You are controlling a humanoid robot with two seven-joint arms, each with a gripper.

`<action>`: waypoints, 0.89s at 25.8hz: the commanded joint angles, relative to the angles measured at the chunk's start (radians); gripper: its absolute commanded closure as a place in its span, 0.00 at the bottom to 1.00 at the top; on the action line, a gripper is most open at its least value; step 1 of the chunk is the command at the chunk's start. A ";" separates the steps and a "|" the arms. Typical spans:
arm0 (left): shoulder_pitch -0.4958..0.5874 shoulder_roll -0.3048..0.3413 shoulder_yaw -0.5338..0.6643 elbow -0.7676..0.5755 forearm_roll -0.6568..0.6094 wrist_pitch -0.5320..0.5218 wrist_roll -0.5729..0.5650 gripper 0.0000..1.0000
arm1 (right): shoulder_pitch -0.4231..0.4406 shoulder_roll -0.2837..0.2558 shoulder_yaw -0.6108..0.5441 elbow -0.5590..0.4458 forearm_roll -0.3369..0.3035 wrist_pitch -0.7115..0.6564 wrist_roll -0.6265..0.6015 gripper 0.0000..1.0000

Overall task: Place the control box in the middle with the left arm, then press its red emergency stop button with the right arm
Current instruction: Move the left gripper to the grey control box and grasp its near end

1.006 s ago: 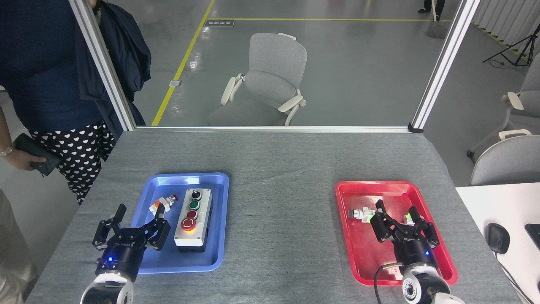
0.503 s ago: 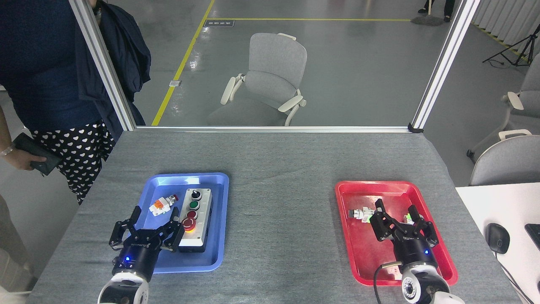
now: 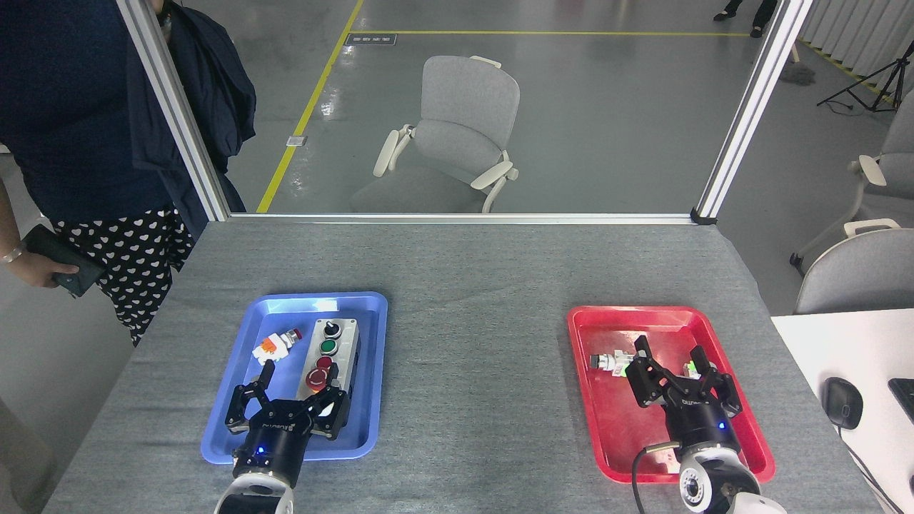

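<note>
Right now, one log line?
control box in blue tray | left claw open at box's near end | right claw open over red tray

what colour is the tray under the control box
Blue tray, clearest in the head view.

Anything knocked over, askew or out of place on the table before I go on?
Nothing stands out. The control box sits flat in the blue tray, roughly square to it, with a loose switch lying beside it. The left end effector is open over the box's near end.

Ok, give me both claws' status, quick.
Left claw: open, empty, over the near end of the control box.
Right claw: open, empty, over the red tray.
</note>
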 commanded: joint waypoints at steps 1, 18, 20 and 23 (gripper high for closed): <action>-0.001 -0.012 -0.015 0.053 -0.013 0.022 0.029 0.03 | 0.000 0.000 0.000 0.000 0.000 0.000 -0.004 0.00; -0.079 -0.035 -0.038 0.258 -0.013 0.025 0.085 0.03 | 0.000 -0.002 0.000 0.000 0.000 0.000 -0.004 0.00; -0.089 -0.035 -0.038 0.281 -0.013 0.027 0.092 0.03 | 0.000 -0.002 0.000 0.000 -0.002 0.000 -0.004 0.00; -0.104 -0.036 -0.038 0.310 -0.013 0.027 0.098 0.03 | 0.000 -0.002 0.000 0.000 -0.002 0.000 -0.004 0.00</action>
